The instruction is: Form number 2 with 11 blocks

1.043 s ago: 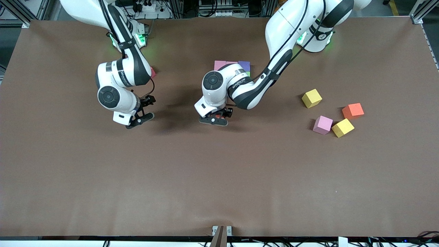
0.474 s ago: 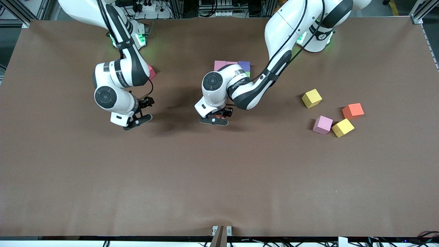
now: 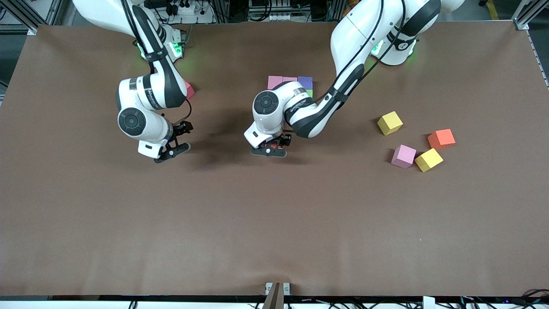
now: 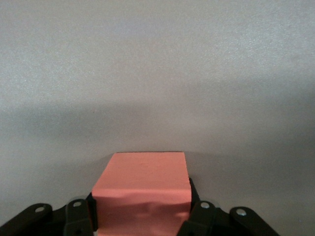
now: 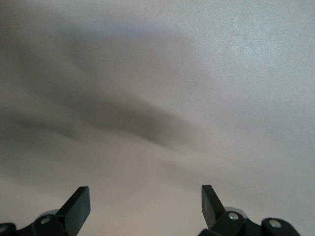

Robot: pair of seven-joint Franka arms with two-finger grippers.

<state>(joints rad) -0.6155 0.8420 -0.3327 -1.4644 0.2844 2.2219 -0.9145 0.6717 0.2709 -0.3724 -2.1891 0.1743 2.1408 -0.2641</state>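
1. Brown table point(image 3: 274, 223), two arms reaching over it.
2. Left gripper point(image 3: 269, 150): clamped on red block point(image 4: 142, 189), over mid-table.
3. Right gripper point(image 3: 171, 151): jaws wide, empty, hovering toward right arm's end.
4. Partial number 2 point(image 3: 291, 81): pink, purple, green cubes, mostly hidden under left arm.
5. Loose: pink block point(image 3: 403, 156), orange block point(image 3: 441, 138), two yellow cubes point(image 3: 390, 122).

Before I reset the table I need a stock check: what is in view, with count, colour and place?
Row of blocks: two pink, one purple, a green one partly hidden under the left arm; mid-table, near the robots' bases.
Red block: one; held in the left gripper.
Reddish block: one; mostly hidden by the right arm.
Loose blocks toward the left arm's end: two yellow, one orange, one pink.
Table: brown.
Left gripper: shut on the red block, low over mid-table.
Right gripper: open, empty, over bare table.
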